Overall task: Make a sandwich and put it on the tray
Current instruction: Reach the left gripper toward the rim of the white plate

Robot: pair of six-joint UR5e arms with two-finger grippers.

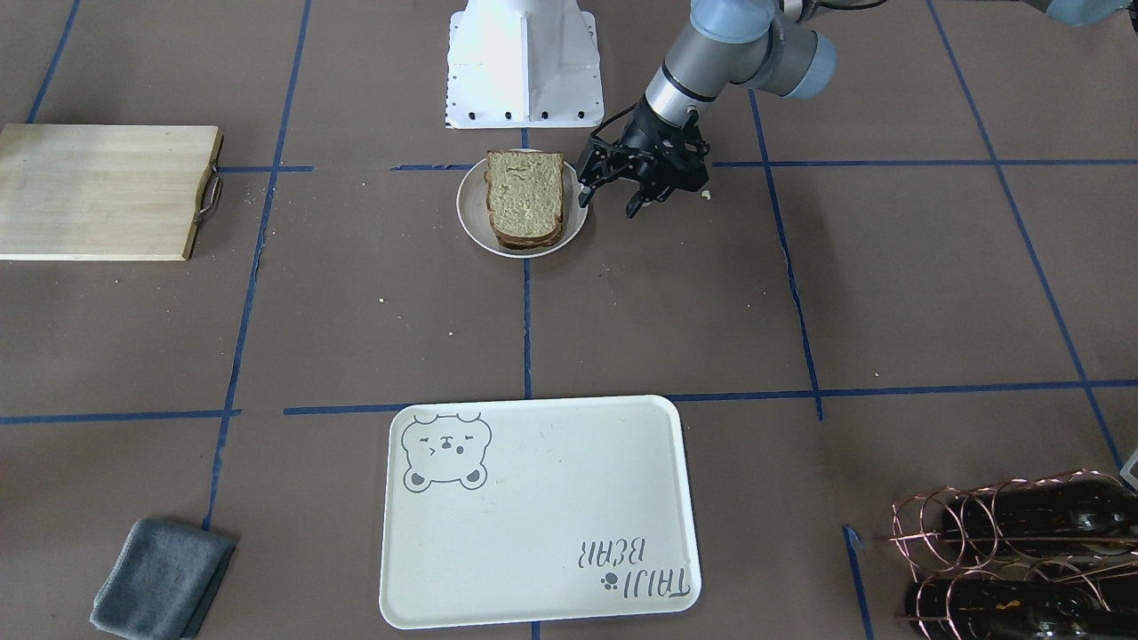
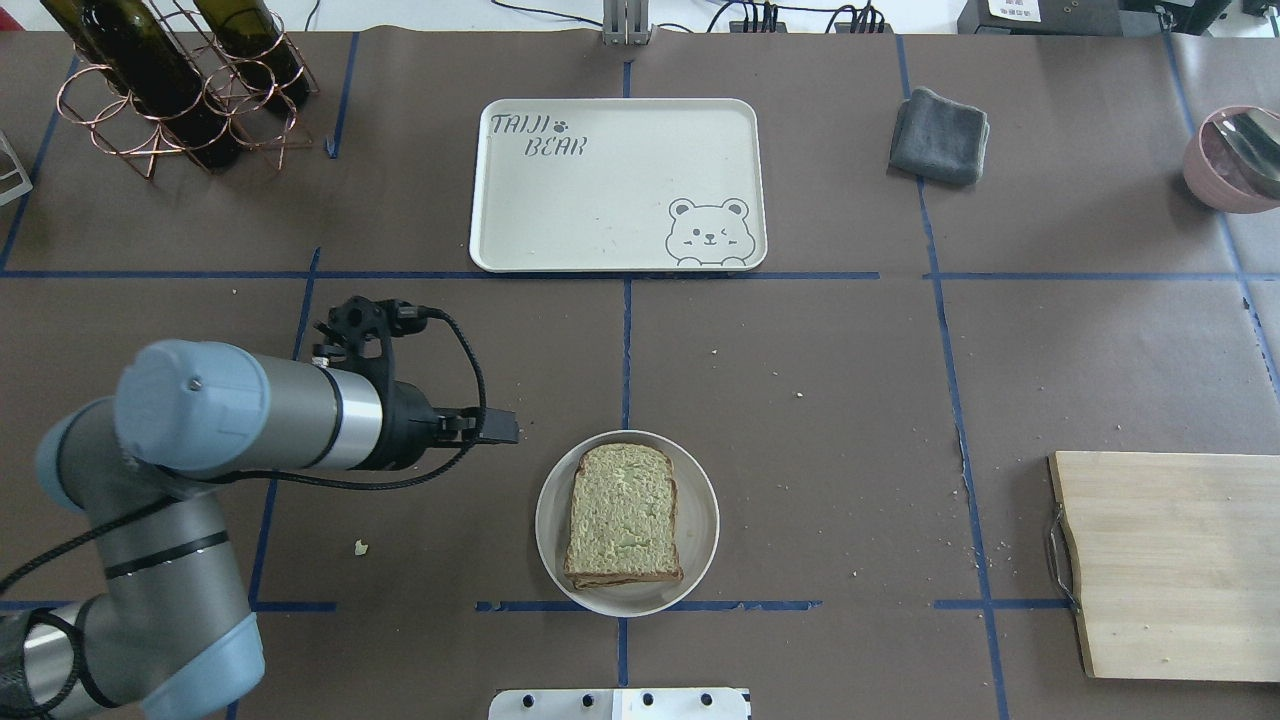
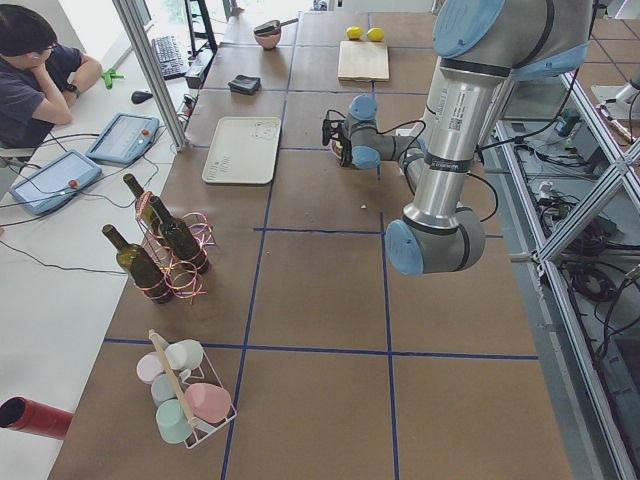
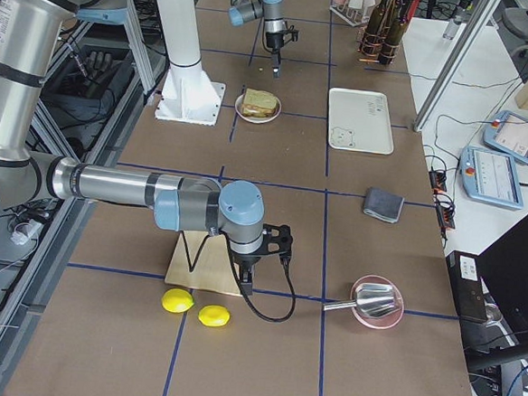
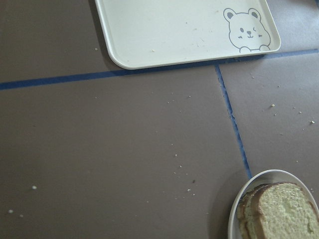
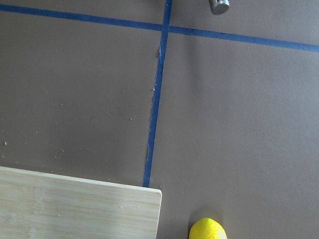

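The sandwich [image 1: 524, 197] is a stack of tan bread slices with dark crust on a small round white plate [image 1: 474, 227]. No egg shows. It also shows in the overhead view [image 2: 622, 515] and at the bottom right of the left wrist view [image 5: 279, 211]. The cream bear tray [image 1: 533, 516] lies bare across the table from the plate, also in the overhead view [image 2: 600, 200]. My left gripper [image 1: 609, 204] is open and empty, close beside the plate on my left. My right gripper [image 4: 245, 278] hangs over the cutting board's edge; I cannot tell its state.
A wooden cutting board [image 2: 1170, 565] lies at my right, with two lemons [image 4: 177, 301] beyond it. A grey cloth [image 2: 940, 135] and a pink bowl with a spoon [image 2: 1235, 160] sit far right. A copper rack of wine bottles [image 2: 170, 80] stands far left.
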